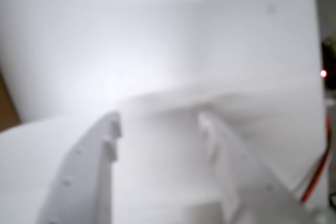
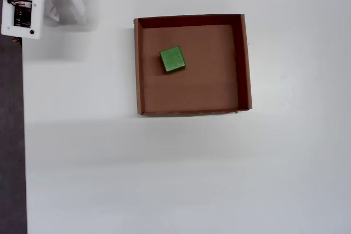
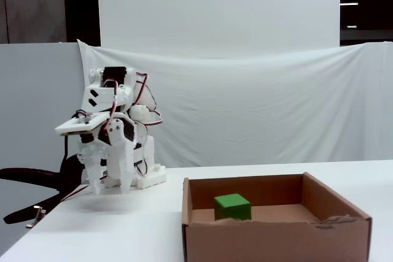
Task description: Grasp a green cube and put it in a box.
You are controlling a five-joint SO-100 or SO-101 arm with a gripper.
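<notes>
The green cube [image 2: 173,60] lies on the floor of the brown cardboard box [image 2: 244,58], in its left half in the overhead view. In the fixed view the cube [image 3: 233,207] sits inside the box [image 3: 276,240], near its back wall. My white gripper [image 2: 63,15] is folded back at the arm's base at the top left of the table, well away from the box. In the fixed view it [image 3: 107,183] points down at the table. In the wrist view the gripper [image 1: 160,121] has its jaws apart with nothing between them. The cube does not show there.
The white table's left edge [image 2: 23,135] borders dark floor in the overhead view. A white cloth backdrop [image 3: 258,108] hangs behind the table. A black chair [image 3: 31,179] stands at the far left. A blurred brown patch [image 1: 6,106] shows at the wrist view's left edge.
</notes>
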